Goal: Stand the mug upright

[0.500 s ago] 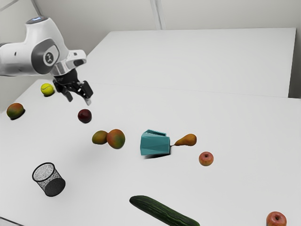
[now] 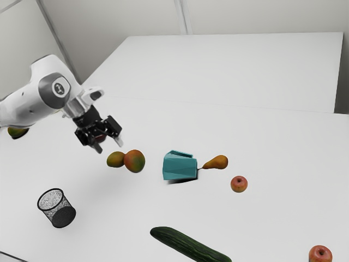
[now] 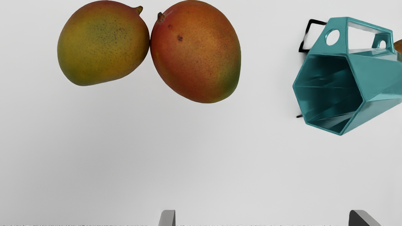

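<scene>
Teal mug (image 2: 180, 168) tipped on side, so not sorted; fingers (image 3: 168, 218) spread wide, nothing gripped; grasp and righting needed, basically.

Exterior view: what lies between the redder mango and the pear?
The teal mug, lying on its side, shows between the redder mango and the pear in the exterior view.

Looks like a lab or test room; exact kind uncertain. White worktop (image 2: 114, 218), plain pale walls (image 2: 262, 16) beyond it. Robot arm (image 2: 52, 90) reaching over the worktop. On the worktop: loose mangoes (image 2: 134, 161), cucumber (image 2: 188, 244), mesh bin (image 2: 56, 210).
</scene>
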